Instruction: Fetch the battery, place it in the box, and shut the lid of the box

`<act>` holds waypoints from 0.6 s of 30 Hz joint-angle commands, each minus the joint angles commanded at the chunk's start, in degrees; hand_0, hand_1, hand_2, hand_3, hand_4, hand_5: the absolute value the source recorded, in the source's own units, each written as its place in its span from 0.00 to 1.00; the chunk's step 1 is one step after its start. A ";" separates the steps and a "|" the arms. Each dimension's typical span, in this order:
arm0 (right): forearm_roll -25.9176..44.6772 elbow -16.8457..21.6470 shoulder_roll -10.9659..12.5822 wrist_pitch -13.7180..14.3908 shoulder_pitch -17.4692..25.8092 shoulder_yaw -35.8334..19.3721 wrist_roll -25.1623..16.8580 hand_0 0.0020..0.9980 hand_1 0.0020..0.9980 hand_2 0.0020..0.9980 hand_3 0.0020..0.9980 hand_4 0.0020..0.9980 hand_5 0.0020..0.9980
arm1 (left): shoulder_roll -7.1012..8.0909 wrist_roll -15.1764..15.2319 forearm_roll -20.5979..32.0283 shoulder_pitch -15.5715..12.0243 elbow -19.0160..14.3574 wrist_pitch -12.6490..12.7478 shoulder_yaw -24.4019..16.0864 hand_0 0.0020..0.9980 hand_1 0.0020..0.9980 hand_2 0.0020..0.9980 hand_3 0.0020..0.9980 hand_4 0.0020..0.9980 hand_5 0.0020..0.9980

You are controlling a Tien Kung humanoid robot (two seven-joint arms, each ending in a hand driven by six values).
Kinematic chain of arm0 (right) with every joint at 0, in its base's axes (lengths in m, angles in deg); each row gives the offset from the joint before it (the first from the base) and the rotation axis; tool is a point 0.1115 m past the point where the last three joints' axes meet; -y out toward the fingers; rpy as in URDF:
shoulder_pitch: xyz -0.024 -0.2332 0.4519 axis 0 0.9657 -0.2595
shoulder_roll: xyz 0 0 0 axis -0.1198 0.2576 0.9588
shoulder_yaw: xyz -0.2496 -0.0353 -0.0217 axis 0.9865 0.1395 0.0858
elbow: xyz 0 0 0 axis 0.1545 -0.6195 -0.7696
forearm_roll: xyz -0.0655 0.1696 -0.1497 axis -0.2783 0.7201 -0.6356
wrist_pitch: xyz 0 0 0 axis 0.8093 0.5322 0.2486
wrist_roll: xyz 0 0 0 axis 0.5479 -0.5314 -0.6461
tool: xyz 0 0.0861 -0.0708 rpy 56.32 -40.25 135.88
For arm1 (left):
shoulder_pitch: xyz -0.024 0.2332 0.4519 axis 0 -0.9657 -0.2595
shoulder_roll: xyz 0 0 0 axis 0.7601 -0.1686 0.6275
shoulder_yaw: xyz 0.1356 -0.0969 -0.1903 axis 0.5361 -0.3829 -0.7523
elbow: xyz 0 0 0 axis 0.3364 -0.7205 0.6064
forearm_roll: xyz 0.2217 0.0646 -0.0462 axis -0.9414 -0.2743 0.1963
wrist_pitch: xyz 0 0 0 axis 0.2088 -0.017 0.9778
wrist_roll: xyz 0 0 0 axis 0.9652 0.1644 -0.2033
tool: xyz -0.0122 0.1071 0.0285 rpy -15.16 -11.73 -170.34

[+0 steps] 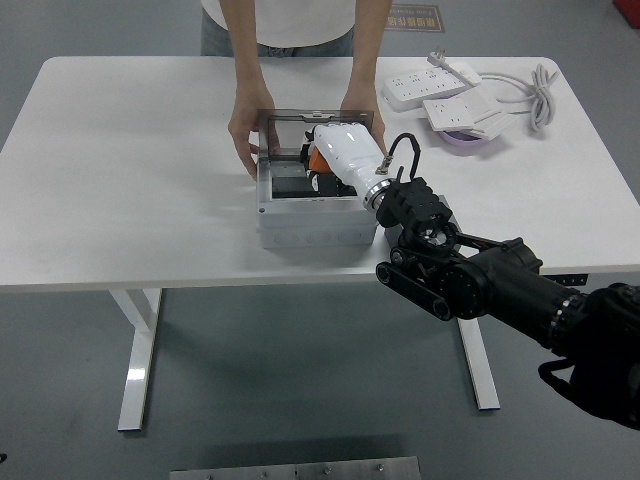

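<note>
Setting: grey floor; white table (pixel 120 160) on white legs, its near edge running across the middle of the view.

Item, person: stands at the far side. One hand (pixel 243 130) grips the box's far-left corner, up and left of the robot's hand; the other hand (pixel 360 103) rests at the far-right corner, just beyond the robot's hand. Both appear to steady the box and its raised lid.

Item, box (pixel 315 215): grey, open at the top, directly under the robot's hand. The clear lid (pixel 285 130) stands tilted up at the far edge, just beyond the fingers.

Item, right hand (pixel 335 160): white shell on a black arm, reaching down into the box's right portion. Fingers are curled around an orange and black object, taken to be the battery (pixel 316 160); it sits low inside the box, at the fingertip end of the hand. Whether it already rests on the box floor cannot be told.

Item, power strips (pixel 440 85) with cable and a purple dish (pixel 465 140): to the right of the hand, well apart, not involved.

Left arm: not visible.

Handling note: placing step, judged about midway through the task. Lower until the battery is seated, then loosen the fingers gently and withdraw straight up, avoiding the lid behind and the person's fingers on the rim. Lid closing follows.
</note>
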 joint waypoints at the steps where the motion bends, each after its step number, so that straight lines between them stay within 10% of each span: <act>1: -0.17 0.01 0.00 -0.21 -0.17 0.19 0.06 0.16 0.25 0.29 0.36 0.18 0.07 | 0.01 0.00 -0.08 0.07 0.01 -0.04 -0.02 0.85 0.92 0.86 0.87 0.92 0.90; 18: 0.56 -1.05 0.00 -1.40 -1.33 3.59 -0.67 0.17 0.26 0.29 0.37 0.17 0.04 | -0.07 0.00 -1.18 1.07 0.08 -0.81 -0.36 0.86 0.92 0.86 0.87 0.91 0.90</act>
